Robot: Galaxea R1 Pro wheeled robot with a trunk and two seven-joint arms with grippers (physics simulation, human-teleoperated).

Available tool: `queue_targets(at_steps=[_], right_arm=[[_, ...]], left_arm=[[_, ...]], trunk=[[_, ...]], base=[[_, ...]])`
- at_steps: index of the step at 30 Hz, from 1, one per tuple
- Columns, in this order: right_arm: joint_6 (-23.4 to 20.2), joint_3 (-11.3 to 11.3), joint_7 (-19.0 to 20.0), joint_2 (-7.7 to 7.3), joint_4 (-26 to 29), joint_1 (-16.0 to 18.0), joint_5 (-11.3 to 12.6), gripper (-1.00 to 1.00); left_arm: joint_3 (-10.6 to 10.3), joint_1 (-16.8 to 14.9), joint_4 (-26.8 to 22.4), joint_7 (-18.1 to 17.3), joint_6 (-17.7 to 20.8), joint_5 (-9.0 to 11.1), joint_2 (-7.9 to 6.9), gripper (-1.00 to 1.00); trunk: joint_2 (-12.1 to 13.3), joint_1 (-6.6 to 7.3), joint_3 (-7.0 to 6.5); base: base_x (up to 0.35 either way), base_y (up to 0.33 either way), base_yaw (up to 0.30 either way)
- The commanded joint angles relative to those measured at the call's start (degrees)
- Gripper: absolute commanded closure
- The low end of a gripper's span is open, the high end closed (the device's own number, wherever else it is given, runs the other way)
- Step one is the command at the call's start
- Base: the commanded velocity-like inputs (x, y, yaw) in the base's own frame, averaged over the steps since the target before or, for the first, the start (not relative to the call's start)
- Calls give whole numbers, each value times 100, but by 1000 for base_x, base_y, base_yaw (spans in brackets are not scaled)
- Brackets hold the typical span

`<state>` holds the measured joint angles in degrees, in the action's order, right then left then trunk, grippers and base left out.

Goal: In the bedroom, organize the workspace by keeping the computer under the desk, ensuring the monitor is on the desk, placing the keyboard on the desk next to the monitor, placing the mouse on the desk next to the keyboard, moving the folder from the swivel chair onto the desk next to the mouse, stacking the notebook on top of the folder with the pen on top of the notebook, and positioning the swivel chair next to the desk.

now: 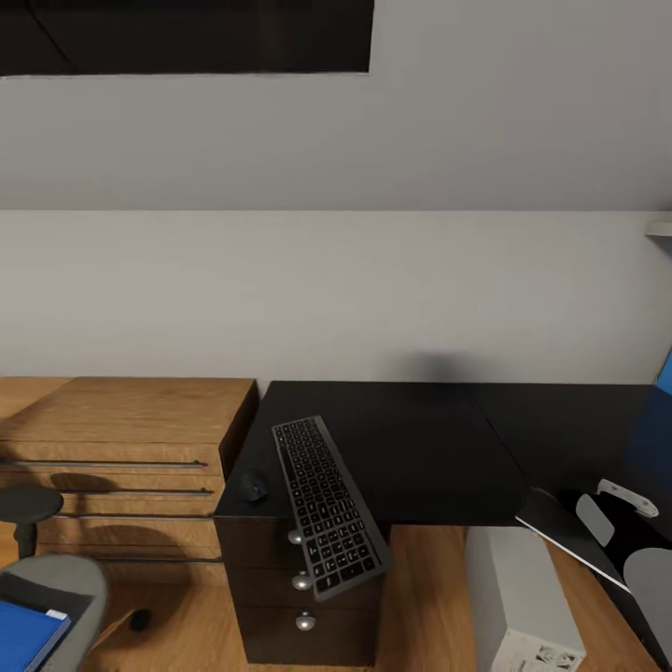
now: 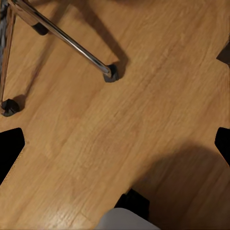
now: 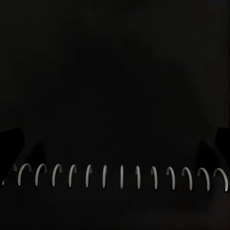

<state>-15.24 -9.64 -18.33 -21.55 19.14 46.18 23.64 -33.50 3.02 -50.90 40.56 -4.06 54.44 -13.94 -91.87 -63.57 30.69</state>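
A: In the head view, what was done?

B: One keyboard [image 1: 329,506] lay on the desk [image 1: 420,439] at centre, overhanging its front edge, with one mouse [image 1: 252,485] just left of it. One computer [image 1: 518,602] stood on the floor at lower right. The notebook was tilted at right, not upright. One folder [image 1: 28,635] sat on the chair [image 1: 56,574], lower left, unmoved.

A: The left wrist view?

B: Floor [image 2: 143,110] and two casters; fingertips [image 2: 10,148] at both edges, spread.

A: The right?

B: One row of spiral rings [image 3: 120,176], perhaps the notebook's; the gripper was open.
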Motion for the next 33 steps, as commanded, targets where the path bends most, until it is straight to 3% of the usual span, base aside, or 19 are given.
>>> queue_targets(at_steps=[1,33], right_arm=[[-22,-12,-31,1,-50,-3,116,-100],[-22,-12,-31,1,-42,-3,115,-100]], left_arm=[[-25,-4,-9,22,-42,60,-4,-100],[-28,-4,0,29,-33,58,81,-100]], trunk=[[-3,1,6],[-3,1,6]], base=[[-142,168,0],[-20,23,0]])
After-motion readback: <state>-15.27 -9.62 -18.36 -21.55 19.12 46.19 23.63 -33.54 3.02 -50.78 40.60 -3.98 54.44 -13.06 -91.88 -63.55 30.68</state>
